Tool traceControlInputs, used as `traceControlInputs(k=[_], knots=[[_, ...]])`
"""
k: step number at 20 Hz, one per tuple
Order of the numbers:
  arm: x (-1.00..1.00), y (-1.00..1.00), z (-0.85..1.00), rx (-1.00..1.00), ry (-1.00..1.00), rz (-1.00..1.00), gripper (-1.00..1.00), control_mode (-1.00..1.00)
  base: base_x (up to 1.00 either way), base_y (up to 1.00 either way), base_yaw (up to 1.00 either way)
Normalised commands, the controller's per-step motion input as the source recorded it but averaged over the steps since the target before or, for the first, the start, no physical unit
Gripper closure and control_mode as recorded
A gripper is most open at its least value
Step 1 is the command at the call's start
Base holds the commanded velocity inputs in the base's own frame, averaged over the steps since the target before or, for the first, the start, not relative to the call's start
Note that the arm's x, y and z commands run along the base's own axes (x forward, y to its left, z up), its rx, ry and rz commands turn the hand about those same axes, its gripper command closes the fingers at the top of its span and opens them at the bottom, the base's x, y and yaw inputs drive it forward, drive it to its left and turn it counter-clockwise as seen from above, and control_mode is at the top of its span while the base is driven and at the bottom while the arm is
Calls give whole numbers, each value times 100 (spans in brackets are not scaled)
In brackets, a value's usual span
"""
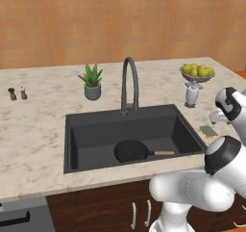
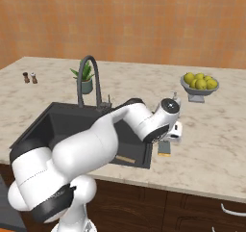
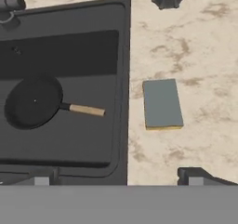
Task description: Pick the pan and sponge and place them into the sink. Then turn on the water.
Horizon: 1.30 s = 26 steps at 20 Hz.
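The black pan [image 3: 33, 101] lies flat on the floor of the black sink [image 3: 69, 49], its tan-tipped handle [image 3: 86, 110] pointing toward the sink's right wall. The sponge [image 3: 161, 103], dark top up, rests on the marble counter just right of the sink rim; it is also in the base views [image 1: 208, 131] [image 2: 165, 149]. My gripper [image 3: 118, 179] hovers above the counter beside the sponge, open, with nothing between its fingers; the right base view places it [image 2: 170, 138] just over the sponge. The arched faucet [image 1: 129, 84] stands behind the basin, its spout dry.
A white pedestal vase [image 1: 192, 95] and a bowl of lemons [image 1: 198, 72] stand behind the sponge. A potted plant [image 1: 92, 83] sits left of the faucet, and two small shakers [image 1: 17, 93] far left. The counter's front edge runs close to the sponge.
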Motion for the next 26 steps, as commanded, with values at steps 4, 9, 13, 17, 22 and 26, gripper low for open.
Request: traceControlInputs(k=[4,9,13,17,22,26], knots=[[21,0,-46,-6,-9,1,-100,-100,0,0,0],[24,-2,-37,-6,-3,0,-100,-100,0,0,0],[23,-8,-29,-7,0,0,-100,-100,0,0,0],[27,-10,-31,-7,0,0,-100,-100,0,0,0],[27,-18,-21,-3,0,0,-100,-100,0,0,0],[32,-31,-9,0,0,0,-100,-100,0,0,0]])
